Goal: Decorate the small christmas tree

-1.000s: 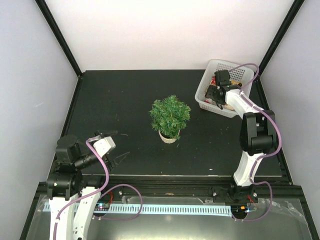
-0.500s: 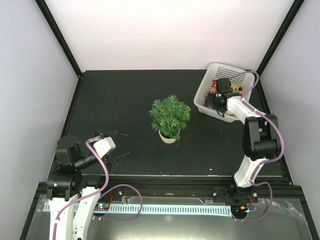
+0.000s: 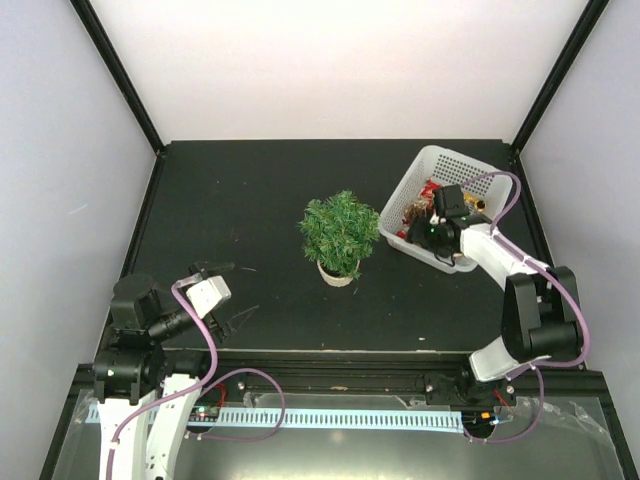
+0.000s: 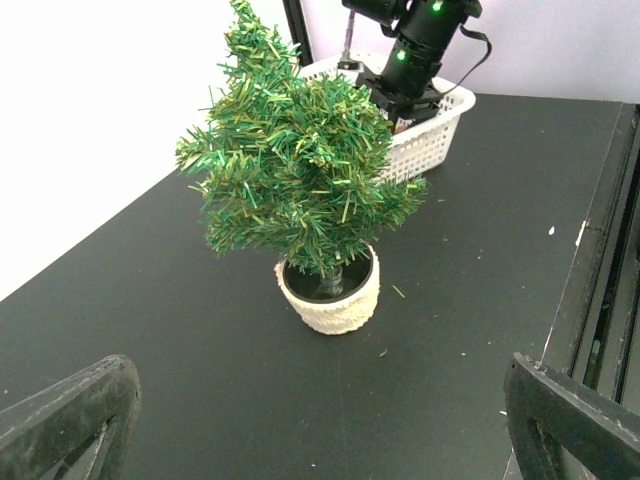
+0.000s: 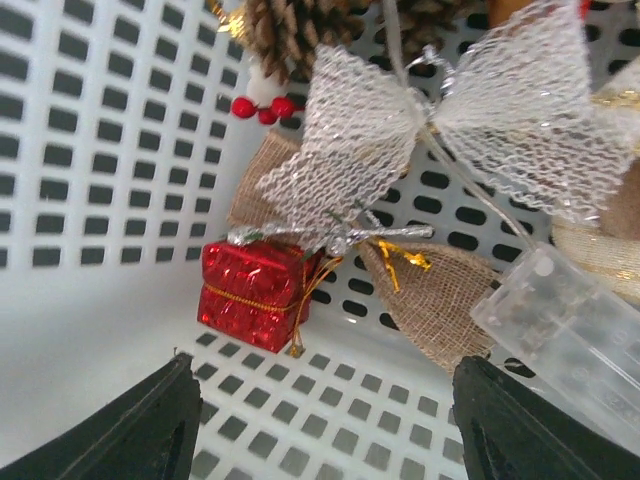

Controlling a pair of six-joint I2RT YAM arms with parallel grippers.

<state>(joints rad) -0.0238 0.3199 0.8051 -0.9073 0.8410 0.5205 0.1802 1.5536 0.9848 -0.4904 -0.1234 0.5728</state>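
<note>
Spreading wide inside the white basket (image 5: 90,120), the right fingers (image 5: 150,430) frame the red gift box (image 5: 255,295). I'd drop straight and pinch it alone, clear of the mesh bow (image 5: 400,120). The small christmas tree (image 3: 340,232) stands mid bench (image 3: 230,200), with the basket toward the far right corner. The left fingers (image 4: 70,410) are wide too.

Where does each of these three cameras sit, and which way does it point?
Top external: high behind the arms, looking down on the small christmas tree and white basket; both arms show.
Left wrist: low on the left arm, facing the tree; left fingers at the bottom corners.
Right wrist: pointing down into the basket at a red gift box; right fingers at the bottom.
Shared: top and left wrist both show tree, basket, right arm.
</note>
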